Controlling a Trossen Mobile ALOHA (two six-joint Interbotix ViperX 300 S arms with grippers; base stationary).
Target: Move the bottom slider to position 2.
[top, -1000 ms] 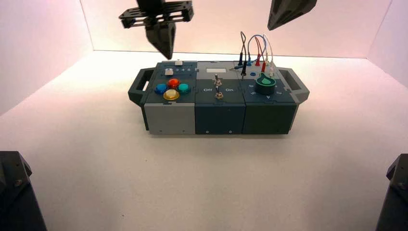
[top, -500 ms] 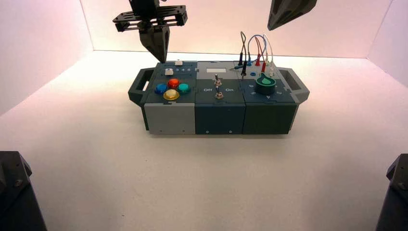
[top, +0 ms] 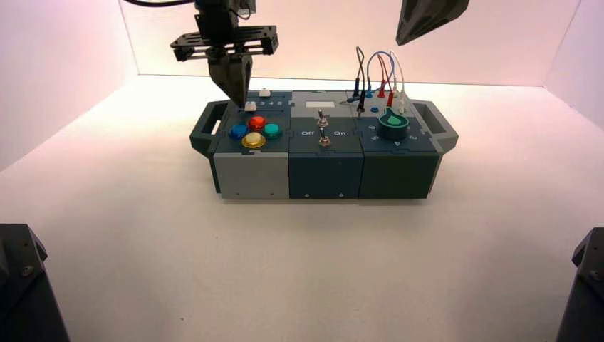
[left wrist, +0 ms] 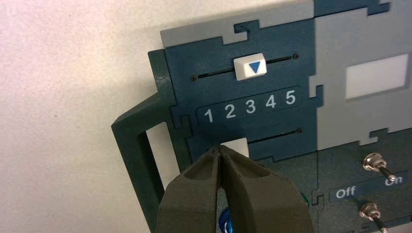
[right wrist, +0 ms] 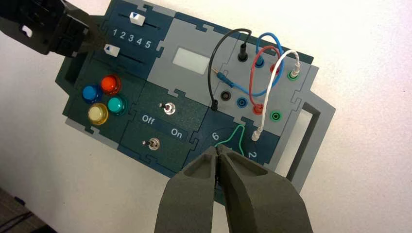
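Observation:
The bottom slider [left wrist: 238,145] is a small white knob on the dark blue-grey panel at the box's left end, also in the high view [top: 250,107] and the right wrist view [right wrist: 111,50]. It sits near the low end of its track, below the printed 1 and position 2 [left wrist: 230,112]. My left gripper [left wrist: 219,149] is shut, with its tips right at the knob's edge on the handle side; whether they touch it I cannot tell. From above, the left gripper [top: 235,96] hangs over that corner. My right gripper [top: 420,18] is parked high at the back right, shut [right wrist: 219,149].
The top slider [left wrist: 249,66], white with a blue triangle, stands above the 3. Nearby are several round coloured push-buttons [top: 254,131], two toggle switches [top: 323,128] by Off and On, a green knob [top: 392,124], looped wires [top: 377,71] and the box's left handle [left wrist: 133,145].
My left gripper has come down from above the box's back left corner, a little to the left, and now stands at the bottom slider knob. The right arm has not moved.

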